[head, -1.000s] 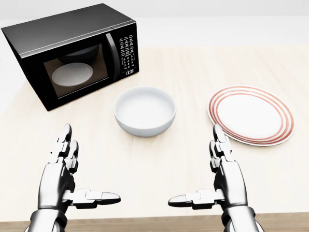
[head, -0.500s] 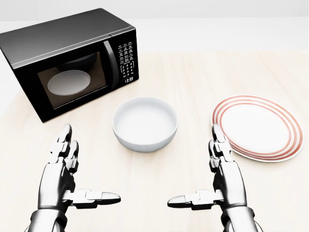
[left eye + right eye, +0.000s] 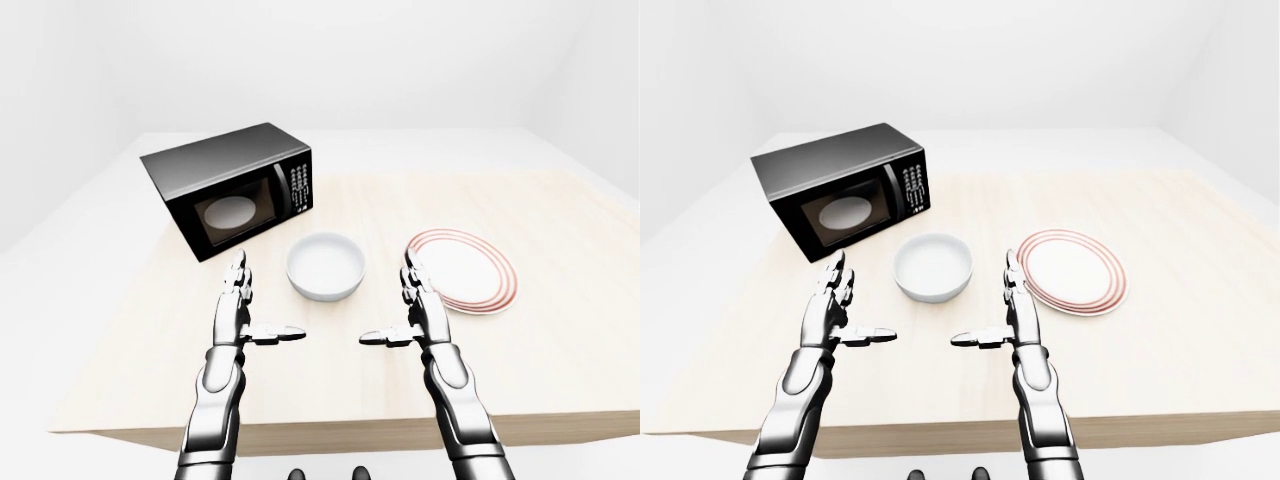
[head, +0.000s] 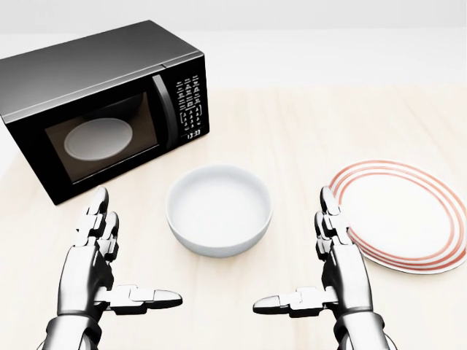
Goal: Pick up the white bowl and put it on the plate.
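In the head view the white bowl (image 4: 219, 209) sits on the surface (image 4: 306, 131), plate (image 4: 405, 213) at its 3 o'clock. Left hand (image 4: 98, 266) at 8 o'clock and right hand (image 4: 332, 270) at 4 o'clock hover apart from it, fingers (image 4: 98, 219) spread, empty.

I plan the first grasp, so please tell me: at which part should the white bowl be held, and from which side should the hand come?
Probably the rim. The white bowl stands upright and empty on the table, with both open hands nearer the view's bottom. The right hand is on the same side as the plate, so it could come from the bowl's right, with fingers over the rim's right edge.
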Robot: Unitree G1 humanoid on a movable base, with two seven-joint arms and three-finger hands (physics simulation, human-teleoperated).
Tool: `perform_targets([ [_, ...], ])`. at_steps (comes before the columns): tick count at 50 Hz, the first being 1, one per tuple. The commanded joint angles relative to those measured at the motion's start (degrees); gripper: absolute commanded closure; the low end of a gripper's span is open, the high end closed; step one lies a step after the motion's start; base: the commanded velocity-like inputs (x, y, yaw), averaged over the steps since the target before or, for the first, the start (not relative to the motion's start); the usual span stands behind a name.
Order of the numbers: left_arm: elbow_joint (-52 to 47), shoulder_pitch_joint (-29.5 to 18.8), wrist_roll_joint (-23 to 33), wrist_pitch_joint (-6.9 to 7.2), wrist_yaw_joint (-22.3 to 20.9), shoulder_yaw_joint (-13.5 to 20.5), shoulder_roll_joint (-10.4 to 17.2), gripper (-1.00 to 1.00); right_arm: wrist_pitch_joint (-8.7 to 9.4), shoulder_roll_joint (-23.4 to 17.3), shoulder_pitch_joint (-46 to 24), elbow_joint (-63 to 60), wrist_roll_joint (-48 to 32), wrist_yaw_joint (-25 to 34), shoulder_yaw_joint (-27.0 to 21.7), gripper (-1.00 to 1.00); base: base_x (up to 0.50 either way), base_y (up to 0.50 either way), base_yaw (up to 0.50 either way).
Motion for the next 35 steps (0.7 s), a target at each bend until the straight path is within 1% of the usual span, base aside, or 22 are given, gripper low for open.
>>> perform_targets([
  [1,0.0,0.0,0.0,0.00,0.0,0.0,0.0,-1.00,0.16,0.0,0.0,-0.3,0.0,0.1,0.1,-1.00,0.18,0.00,0.00],
  [20,0.0,0.0,0.0,-0.01,0.0,0.0,0.0,-1.00,0.29,0.1,0.1,-0.1,0.1,0.3,0.2,-1.00,0.17,0.00,0.00],
  [25,0.0,0.0,0.0,0.00,0.0,0.0,0.0,-1.00,-0.46,0.0,0.0,0.7,-0.4,0.1,0.3,-1.00,0.15,0.00,0.00],
  [27,0.0,0.0,0.0,0.00,0.0,0.0,0.0,-1.00,0.01,0.0,-0.1,0.8,-0.5,0.0,0.3,-1.00,0.03,0.00,0.00],
  [31,0.0,0.0,0.0,0.01,0.0,0.0,0.0,-1.00,0.04,-0.1,0.0,0.0,-1.5,-0.1,0.5,-1.00,0.00,0.00,0.00],
  [32,0.0,0.0,0.0,0.01,0.0,0.0,0.0,-1.00,-0.31,-0.2,-0.1,0.3,-1.8,-0.2,0.5,-1.00,0.00,0.00,0.00],
  [35,0.0,0.0,0.0,0.01,0.0,0.0,0.0,-1.00,0.11,-0.5,-0.6,-0.2,-2.6,-0.5,0.0,-1.00,0.00,0.00,0.00],
])
